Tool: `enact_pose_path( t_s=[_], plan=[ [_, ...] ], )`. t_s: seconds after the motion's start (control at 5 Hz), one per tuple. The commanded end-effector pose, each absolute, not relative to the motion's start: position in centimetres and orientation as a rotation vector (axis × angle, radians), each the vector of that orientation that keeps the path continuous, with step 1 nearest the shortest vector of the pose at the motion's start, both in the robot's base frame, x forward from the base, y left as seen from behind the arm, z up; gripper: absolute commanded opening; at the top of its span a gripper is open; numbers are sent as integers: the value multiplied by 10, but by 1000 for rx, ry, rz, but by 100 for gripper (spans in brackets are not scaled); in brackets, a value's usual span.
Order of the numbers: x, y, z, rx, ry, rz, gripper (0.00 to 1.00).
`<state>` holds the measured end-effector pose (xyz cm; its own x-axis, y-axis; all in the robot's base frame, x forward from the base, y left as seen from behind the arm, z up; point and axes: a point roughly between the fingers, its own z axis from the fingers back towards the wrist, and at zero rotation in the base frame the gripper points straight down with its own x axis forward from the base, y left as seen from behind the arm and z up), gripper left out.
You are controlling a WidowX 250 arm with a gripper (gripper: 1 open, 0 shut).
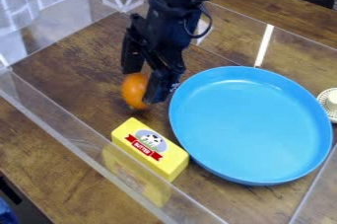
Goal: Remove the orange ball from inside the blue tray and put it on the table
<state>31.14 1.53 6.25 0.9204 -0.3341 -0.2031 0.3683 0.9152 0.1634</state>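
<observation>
The orange ball [133,92] rests on the dark wooden table [66,70], just left of the blue tray [250,124], which holds nothing. My black gripper [146,80] hangs right over the ball, its fingers spread on either side of the ball's upper part. The jaws look open and wider than the ball. The ball's top right is hidden behind one finger.
A yellow rectangular block [149,148] with a label lies in front of the ball, near the front acrylic wall [59,119]. Clear walls border the table. A small white round object [329,104] shows at the right edge beyond the tray.
</observation>
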Motion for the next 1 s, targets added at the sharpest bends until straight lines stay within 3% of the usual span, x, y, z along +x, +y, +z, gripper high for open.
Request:
enact_pose_path(
  t_s=[0.0, 0.2, 0.4, 0.6, 0.8],
  plan=[
    [315, 16, 75, 207, 138, -361, 0],
    [313, 20, 72, 209, 135, -362, 100],
    [315, 22, 82, 217, 129, -374, 0],
    [314, 24, 78, 218, 129, -373, 100],
    [315, 26, 82, 221, 123, -379, 0]
  ],
)
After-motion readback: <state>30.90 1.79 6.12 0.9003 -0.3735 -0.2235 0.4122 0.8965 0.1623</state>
